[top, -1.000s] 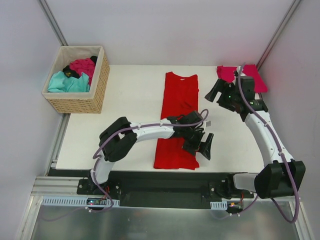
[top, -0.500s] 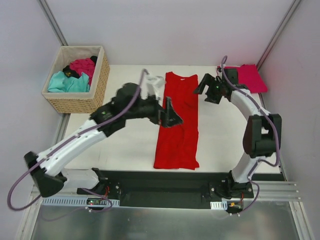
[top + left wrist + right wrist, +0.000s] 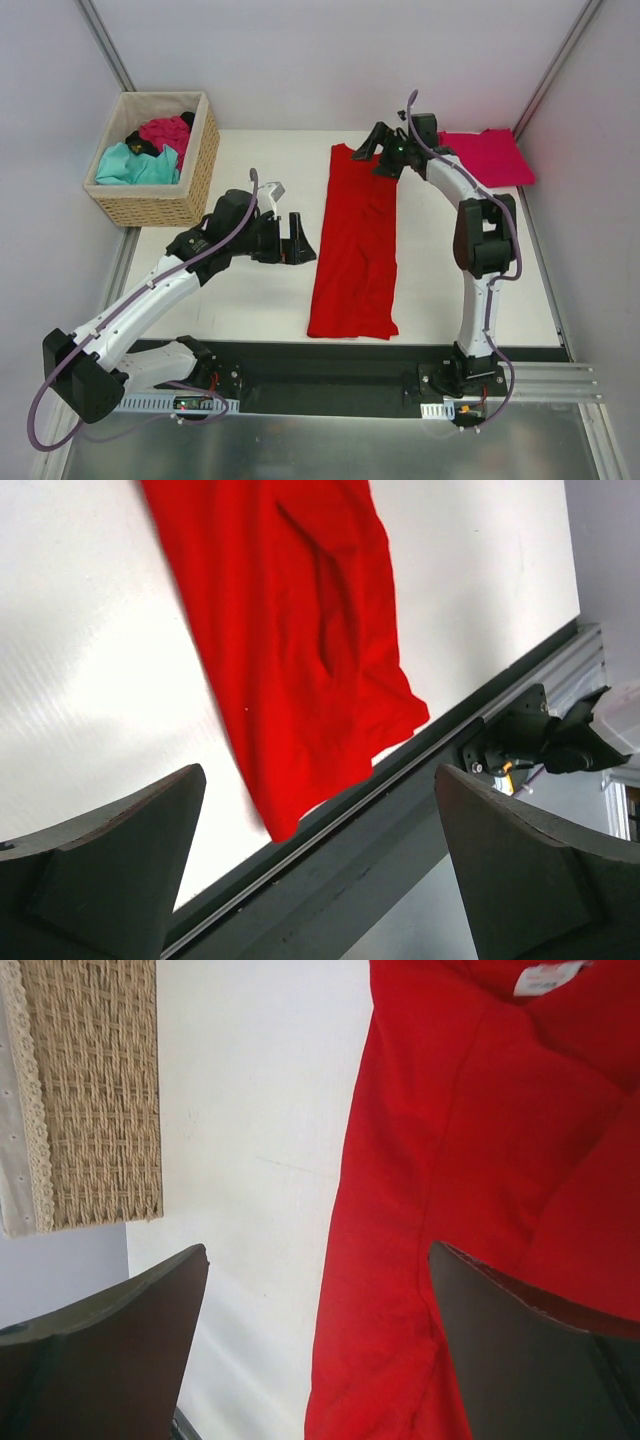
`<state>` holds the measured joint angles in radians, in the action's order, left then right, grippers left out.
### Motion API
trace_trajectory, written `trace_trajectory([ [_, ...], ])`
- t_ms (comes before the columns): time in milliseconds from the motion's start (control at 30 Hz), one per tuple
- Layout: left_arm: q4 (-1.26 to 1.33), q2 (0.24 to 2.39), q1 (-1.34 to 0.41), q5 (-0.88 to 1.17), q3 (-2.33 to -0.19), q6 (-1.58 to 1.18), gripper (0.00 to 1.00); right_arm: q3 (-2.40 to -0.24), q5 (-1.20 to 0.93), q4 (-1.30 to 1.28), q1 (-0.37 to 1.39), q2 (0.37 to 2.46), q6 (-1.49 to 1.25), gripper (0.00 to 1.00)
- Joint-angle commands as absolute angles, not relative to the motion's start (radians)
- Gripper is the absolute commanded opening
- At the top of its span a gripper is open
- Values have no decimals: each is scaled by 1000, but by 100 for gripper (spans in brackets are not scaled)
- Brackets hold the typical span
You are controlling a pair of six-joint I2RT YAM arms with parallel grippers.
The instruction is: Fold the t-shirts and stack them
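— Where did you have the shirts?

— A teal t-shirt (image 3: 128,166) and a magenta t-shirt (image 3: 166,130) lay in the basket (image 3: 195,185) at far left.
Your left end effector (image 3: 303,240) hung wide open and empty, just left of the red t-shirt (image 3: 355,250), which lay as a long strip mid-counter (image 3: 250,170).

— And my right side?

— Your right end effector (image 3: 374,154) gaped empty at its collar end.
The hot pink t-shirt (image 3: 492,157) lay folded in the far right corner.

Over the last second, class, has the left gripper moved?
Yes: the left gripper crossed from the red t-shirt's right edge to its left, toward the basket.
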<state>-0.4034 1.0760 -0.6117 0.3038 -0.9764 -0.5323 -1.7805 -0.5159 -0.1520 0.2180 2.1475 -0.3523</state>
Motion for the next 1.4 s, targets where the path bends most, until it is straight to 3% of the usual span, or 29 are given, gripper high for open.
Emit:
trace_trajectory([
  [0, -388, 1080, -581, 307, -969, -526, 99, -1816, -534, -135, 267, 2187, -371, 96],
  [700, -281, 1127, -411, 410, -862, -548, 99, -1848, -529, -115, 293, 2350, -374, 96],
  [1367, -184, 1236, -318, 505, -818, -586, 99, -2338, -496, -135, 318, 2677, -505, 96],
])
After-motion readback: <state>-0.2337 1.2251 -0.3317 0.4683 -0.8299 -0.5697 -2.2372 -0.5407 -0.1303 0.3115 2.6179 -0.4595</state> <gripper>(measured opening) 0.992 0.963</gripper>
